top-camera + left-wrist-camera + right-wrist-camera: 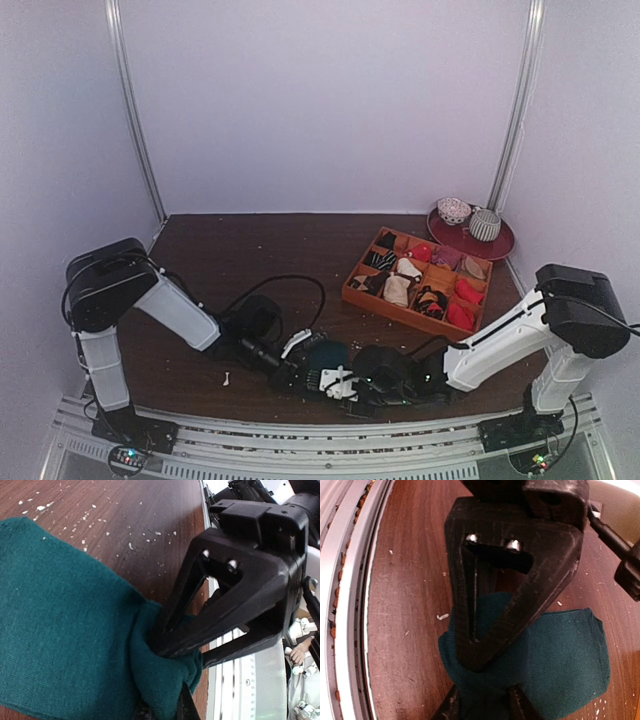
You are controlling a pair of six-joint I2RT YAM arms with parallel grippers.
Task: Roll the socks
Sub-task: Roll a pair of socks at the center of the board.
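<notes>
Teal socks (560, 655) pinched in left gripper (475, 661)

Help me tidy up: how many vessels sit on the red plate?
2: a patterned bowl on the left of the red plate, and a striped jar beside it, to the right. Nothing looks hidden.

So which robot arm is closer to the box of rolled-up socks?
Right. The right arm lies just in front of the tray; the left arm comes from the table's other side.
</notes>
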